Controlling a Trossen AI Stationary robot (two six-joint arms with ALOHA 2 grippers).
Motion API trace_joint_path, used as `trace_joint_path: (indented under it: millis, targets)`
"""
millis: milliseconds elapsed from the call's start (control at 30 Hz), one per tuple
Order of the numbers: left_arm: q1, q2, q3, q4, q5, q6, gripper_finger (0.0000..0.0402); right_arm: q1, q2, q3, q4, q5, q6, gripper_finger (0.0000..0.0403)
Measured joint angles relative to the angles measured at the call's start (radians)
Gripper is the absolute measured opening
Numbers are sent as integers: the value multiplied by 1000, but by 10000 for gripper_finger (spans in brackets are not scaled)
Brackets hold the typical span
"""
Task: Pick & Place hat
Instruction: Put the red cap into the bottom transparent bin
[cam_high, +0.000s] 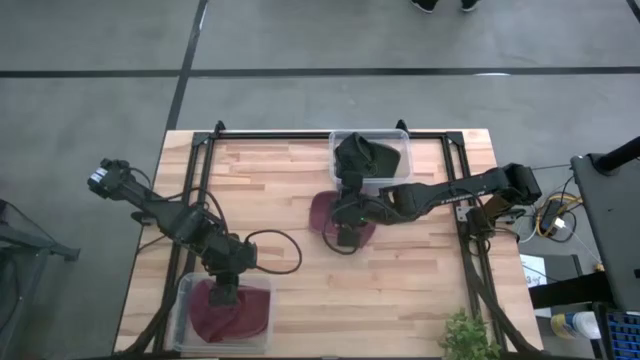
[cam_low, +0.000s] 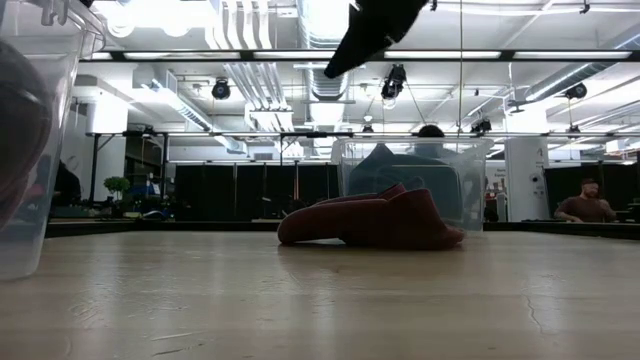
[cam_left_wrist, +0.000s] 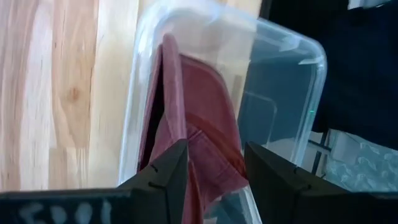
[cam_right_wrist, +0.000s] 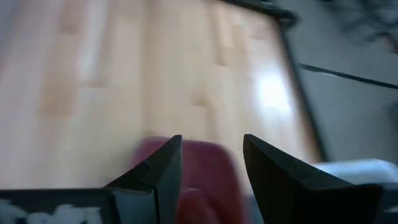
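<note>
Two maroon hats show. One lies flat on the table's middle (cam_high: 322, 212) (cam_low: 370, 222) (cam_right_wrist: 205, 152). My right gripper (cam_high: 346, 232) (cam_right_wrist: 211, 138) hangs open above it, well clear of it in the low view (cam_low: 352, 52). The other maroon hat (cam_high: 232, 315) (cam_left_wrist: 205, 124) lies in a clear plastic bin (cam_high: 181, 300) (cam_left_wrist: 292, 74) at the near left corner. My left gripper (cam_high: 222, 290) (cam_left_wrist: 214, 146) is open over that bin, its fingers on either side of a raised fold of the hat. My left gripper points down into the bin from above, and a fold of the maroon hat (cam_left_wrist: 208, 174) runs up between its open fingers. I cannot tell whether the fingers touch the cloth. The hat rests in the bin.
A second clear bin (cam_high: 402, 140) (cam_low: 470, 170) stands at the far edge and holds dark cloth (cam_high: 362, 158). A black frame runs along the table's sides. A small plant (cam_high: 466, 340) stands at the near right corner. People sit in the room behind the table.
</note>
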Motion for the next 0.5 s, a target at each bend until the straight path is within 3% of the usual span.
trace_joint_path:
  millis: [133, 500]
  targets:
    - [14, 0, 28, -6, -8, 44, 151, 2, 1, -96, 88, -107, -1, 164]
    - [70, 0, 72, -26, -10, 112, 151, 2, 1, -312, 267, -161, 99, 164]
